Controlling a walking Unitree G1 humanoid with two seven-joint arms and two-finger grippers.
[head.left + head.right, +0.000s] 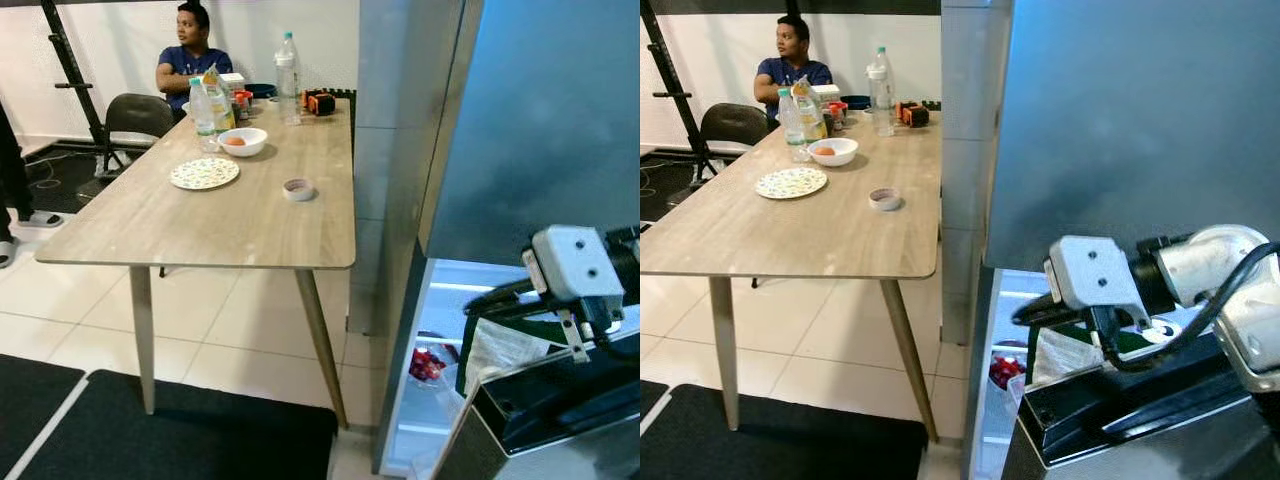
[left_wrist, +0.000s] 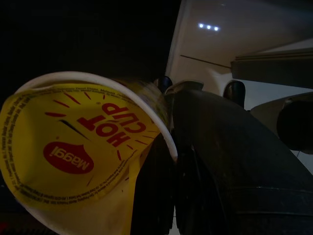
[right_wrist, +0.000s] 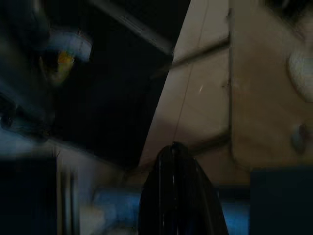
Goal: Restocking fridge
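My left gripper point(image 2: 166, 147) is shut on a Maggi Hot Cup noodle cup point(image 2: 73, 147) with a yellow lid and red lettering, seen close up in the dim left wrist view; white surfaces and three small lights lie beyond it. The fridge point(image 1: 1120, 120) stands at the right with its grey upper door closed and its lower compartment point(image 1: 1015, 290) open and lit. My right gripper point(image 1: 1032, 312), behind a white wrist box, reaches left at the edge of that opening. Inside lie a red packet point(image 1: 1005, 370) and a white bag point(image 1: 1065, 355). The right wrist view is dark and blurred.
A black door shelf point(image 1: 1120, 410) sits just below my right arm. To the left stands a long wooden table point(image 1: 790, 230) with a plate point(image 1: 790, 183), a bowl, bottles and a tape roll point(image 1: 884, 198). A person point(image 1: 790, 60) sits at its far end. A black mat point(image 1: 770, 445) covers the tiled floor.
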